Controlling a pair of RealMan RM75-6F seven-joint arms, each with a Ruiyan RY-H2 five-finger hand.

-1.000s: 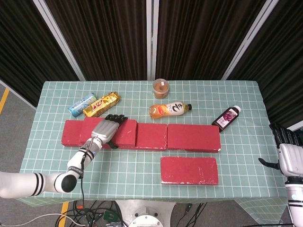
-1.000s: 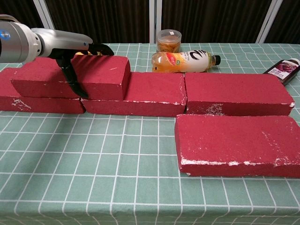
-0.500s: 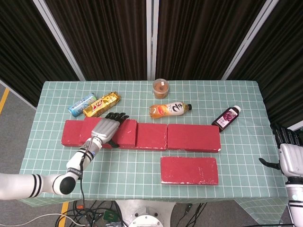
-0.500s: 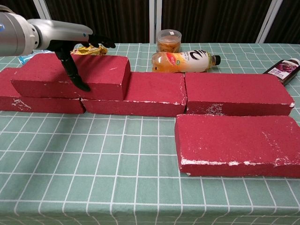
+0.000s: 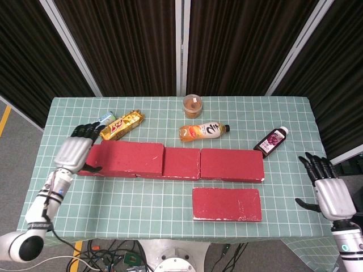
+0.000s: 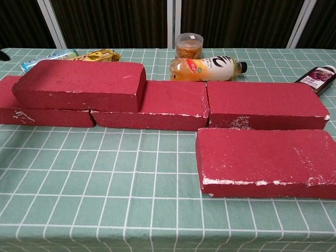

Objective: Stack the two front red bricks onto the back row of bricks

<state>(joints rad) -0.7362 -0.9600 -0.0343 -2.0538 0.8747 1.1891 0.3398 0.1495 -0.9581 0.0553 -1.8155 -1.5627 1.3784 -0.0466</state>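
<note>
On the table [image 5: 170, 204] with the green checked cloth, one red brick [image 6: 81, 85] lies stacked on the left end of the back row of bricks [image 6: 210, 105], resting across the two left bricks of that row; the second red brick [image 5: 227, 204] lies flat alone on the cloth, in front of the right end of the row and nearer the front edge, just apart from it. The left hand [image 5: 75, 152] is at the left edge of the table, beside the left end of the row; its fingers are spread and hold nothing, and its thumb reaches toward the end of the lowest brick, but I cannot tell if it touches. The right hand [image 5: 327, 190] is over the right edge, well apart from the bricks, fingers spread and empty. Behind the row lie a blue packet [image 6: 44, 59] and a golden snack bar [image 6: 97, 55] near the back left corner; an orange drink bottle [image 6: 207, 68] on its side and a small jar [image 6: 189, 46] at the back middle; a dark bottle [image 5: 271, 140] lies toward the right edge.
</note>
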